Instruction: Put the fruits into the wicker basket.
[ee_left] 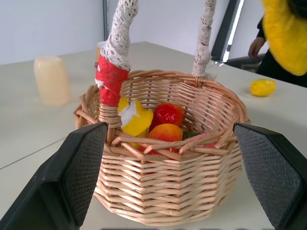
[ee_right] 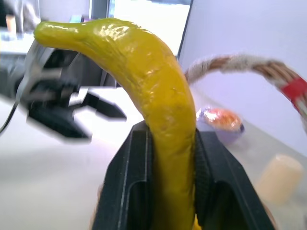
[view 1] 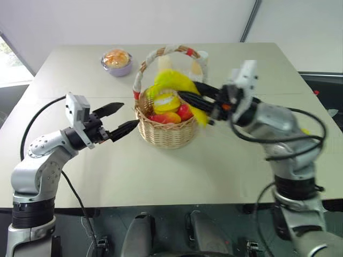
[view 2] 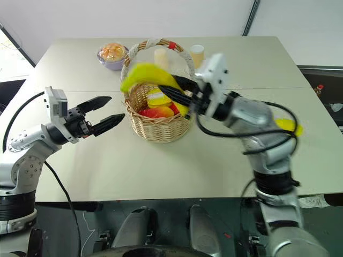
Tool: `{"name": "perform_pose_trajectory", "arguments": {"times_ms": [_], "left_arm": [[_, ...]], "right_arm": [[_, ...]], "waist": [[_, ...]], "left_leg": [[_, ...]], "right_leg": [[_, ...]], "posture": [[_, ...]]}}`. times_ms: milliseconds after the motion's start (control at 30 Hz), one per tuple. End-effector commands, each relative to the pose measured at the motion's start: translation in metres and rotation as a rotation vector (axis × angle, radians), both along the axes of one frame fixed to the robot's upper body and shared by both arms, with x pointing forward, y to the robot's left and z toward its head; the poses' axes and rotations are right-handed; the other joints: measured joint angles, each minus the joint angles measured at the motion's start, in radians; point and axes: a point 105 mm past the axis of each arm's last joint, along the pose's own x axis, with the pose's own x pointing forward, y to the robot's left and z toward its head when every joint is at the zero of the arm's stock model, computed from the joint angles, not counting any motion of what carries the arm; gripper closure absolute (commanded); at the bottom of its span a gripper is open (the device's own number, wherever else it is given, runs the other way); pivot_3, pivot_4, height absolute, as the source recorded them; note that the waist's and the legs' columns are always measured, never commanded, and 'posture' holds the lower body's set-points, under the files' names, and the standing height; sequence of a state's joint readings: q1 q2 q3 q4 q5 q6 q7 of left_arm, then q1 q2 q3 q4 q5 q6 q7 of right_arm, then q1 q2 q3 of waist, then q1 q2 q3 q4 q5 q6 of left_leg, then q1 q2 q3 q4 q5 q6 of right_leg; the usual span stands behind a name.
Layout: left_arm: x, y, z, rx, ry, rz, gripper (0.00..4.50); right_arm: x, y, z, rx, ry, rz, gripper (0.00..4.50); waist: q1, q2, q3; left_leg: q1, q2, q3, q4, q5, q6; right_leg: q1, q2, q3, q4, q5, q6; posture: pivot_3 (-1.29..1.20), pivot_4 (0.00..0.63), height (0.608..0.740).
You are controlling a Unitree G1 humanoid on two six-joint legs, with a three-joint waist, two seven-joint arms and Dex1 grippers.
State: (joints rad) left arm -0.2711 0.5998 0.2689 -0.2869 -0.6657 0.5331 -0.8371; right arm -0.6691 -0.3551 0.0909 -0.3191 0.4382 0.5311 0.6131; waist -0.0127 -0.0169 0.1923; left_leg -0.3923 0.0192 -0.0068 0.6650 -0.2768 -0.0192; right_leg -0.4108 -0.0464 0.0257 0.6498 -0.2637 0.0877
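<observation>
The wicker basket (view 1: 166,133) stands mid-table, its taped handle (view 1: 161,52) arching over it. Inside lie an orange-red mango (view 1: 170,117), a red fruit (ee_left: 167,114) and a yellow piece (ee_left: 135,118). My right gripper (view 1: 187,90) is shut on the long yellow banana (ee_right: 153,81) and holds it over the basket's right rim, the banana (view 1: 174,80) curving up under the handle. Just left of the basket, my left gripper (view 1: 128,115) is open and holds nothing. A small yellow lemon (ee_left: 263,87) lies on the table right of the basket, partly behind my right arm (view 2: 289,127).
A lilac bowl (view 1: 117,61) with orange bun-like food sits at the back left. Two pale cream cups (view 2: 197,52) (view 2: 161,57) stand behind the basket. The table's front edge (view 1: 161,206) runs close to my arms.
</observation>
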Motion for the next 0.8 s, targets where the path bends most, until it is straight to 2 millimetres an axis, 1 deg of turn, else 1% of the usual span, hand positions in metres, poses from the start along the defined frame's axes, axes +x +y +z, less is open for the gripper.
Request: {"name": "perform_pose_trajectory", "arguments": {"times_ms": [33, 67, 200, 267, 300, 400, 433, 467, 567, 667, 733, 800], "left_arm": [[-0.007, -0.006, 0.014, -0.026, -0.067, -0.013, 0.0], [-0.008, -0.007, 0.014, -0.028, -0.067, -0.013, 0.0], [-0.01, -0.014, 0.015, -0.042, -0.07, -0.026, 0.0], [-0.011, -0.017, 0.016, -0.043, -0.07, -0.032, 0.0], [-0.011, -0.017, 0.016, -0.044, -0.07, -0.034, 0.0], [-0.011, -0.021, 0.017, -0.047, -0.07, -0.045, 0.0], [-0.011, -0.022, 0.017, -0.047, -0.07, -0.05, 0.0], [-0.01, -0.023, 0.017, -0.047, -0.071, -0.055, 0.0], [-0.009, -0.026, 0.019, -0.049, -0.073, -0.07, 0.0], [-0.008, -0.03, 0.021, -0.052, -0.075, -0.098, 0.0], [-0.009, -0.038, 0.022, -0.054, -0.072, -0.137, 0.0], [-0.01, -0.046, 0.022, -0.053, -0.07, -0.176, 0.0]], "right_arm": [[0.016, 0.011, 0.0, 0.011, -0.031, -0.074, 4.02], [0.018, 0.013, 0.0, 0.021, -0.029, -0.082, 4.02], [0.032, 0.021, -0.009, 0.0, -0.027, -0.121, 4.02], [0.034, 0.021, -0.01, -0.007, -0.033, -0.126, 3.0], [0.034, 0.021, -0.01, -0.007, -0.037, -0.128, 2.75], [0.033, 0.02, -0.008, -0.043, -0.081, -0.148, 1.34], [0.032, 0.019, -0.007, -0.051, -0.096, -0.153, 0.8], [0.029, 0.017, -0.005, -0.058, -0.11, -0.152, 0.42], [0.02, 0.005, 0.005, -0.084, -0.163, -0.15, 0.42], [0.003, -0.019, 0.013, -0.127, -0.2, -0.131, 0.42], [-0.005, -0.051, 0.006, -0.211, -0.17, -0.17, 0.42], [-0.007, -0.083, -0.005, -0.288, -0.117, -0.243, 0.42]], "waist": [[0.001, 0.0, 0.0], [0.0, 0.0, 0.0], [-0.003, 0.0, 0.0], [-0.004, 0.0, 0.0], [-0.004, 0.0, 0.0], [-0.005, 0.0, 0.0], [-0.006, 0.0, 0.0], [-0.005, 0.0, 0.0], [-0.004, 0.0, 0.0], [0.002, 0.0, 0.0], [0.008, 0.0, 0.0], [0.012, 0.0, 0.0]], "left_leg": [[0.0, -0.001, 0.0, 0.0, 0.0, 0.0], [0.0, -0.002, 0.0, 0.0, 0.0, 0.0], [-0.001, -0.002, 0.0, 0.0, 0.0, 0.0], [0.0, -0.002, 0.0, 0.0, 0.0, 0.0], [0.0, -0.002, 0.0, 0.0, 0.0, 0.0], [0.0, -0.002, 0.0, 0.0, 0.0, 0.0], [0.0, -0.002, 0.0, 0.0, 0.0, 0.0], [0.0, -0.002, 0.0, 0.0, 0.0, 0.0], [0.0, -0.002, 0.0, -0.001, 0.0, 0.0], [-0.001, -0.002, 0.0, -0.001, 0.0, 0.001], [-0.001, -0.003, -0.001, -0.001, -0.001, 0.001], [-0.001, -0.003, -0.002, -0.001, -0.001, 0.002]], "right_leg": [[0.0, -0.001, 0.0, 0.0, 0.0, 0.0], [0.0, -0.002, 0.0, 0.0, 0.0, 0.0], [-0.001, -0.003, 0.0, 0.0, 0.0, 0.0], [-0.001, -0.002, 0.0, 0.0, 0.0, 0.0], [-0.001, -0.002, 0.0, 0.0, 0.0, 0.0], [-0.001, -0.002, 0.0, 0.0, 0.0, 0.0], [-0.001, -0.002, 0.0, 0.0, 0.0, 0.0], [-0.001, -0.001, 0.0, 0.0, 0.0, 0.0], [-0.001, -0.001, 0.0, 0.0, 0.0, 0.0], [-0.001, -0.002, 0.0, 0.0, 0.0, 0.0], [0.001, -0.002, -0.001, -0.002, 0.0, 0.0], [0.002, -0.003, -0.001, -0.003, 0.0, 0.0]], "posture": [[0.0, 0.15, 0.74], [0.0, 0.15, 0.74], [0.0, 0.15, 0.74], [0.0, 0.15, 0.74], [0.0, 0.15, 0.74], [0.0, 0.15, 0.74], [0.0, 0.15, 0.74], [0.0, 0.15, 0.74], [0.0, 0.15, 0.74], [0.0, 0.15, 0.74], [0.0, 0.15, 0.74], [0.0, 0.15, 0.74]]}}
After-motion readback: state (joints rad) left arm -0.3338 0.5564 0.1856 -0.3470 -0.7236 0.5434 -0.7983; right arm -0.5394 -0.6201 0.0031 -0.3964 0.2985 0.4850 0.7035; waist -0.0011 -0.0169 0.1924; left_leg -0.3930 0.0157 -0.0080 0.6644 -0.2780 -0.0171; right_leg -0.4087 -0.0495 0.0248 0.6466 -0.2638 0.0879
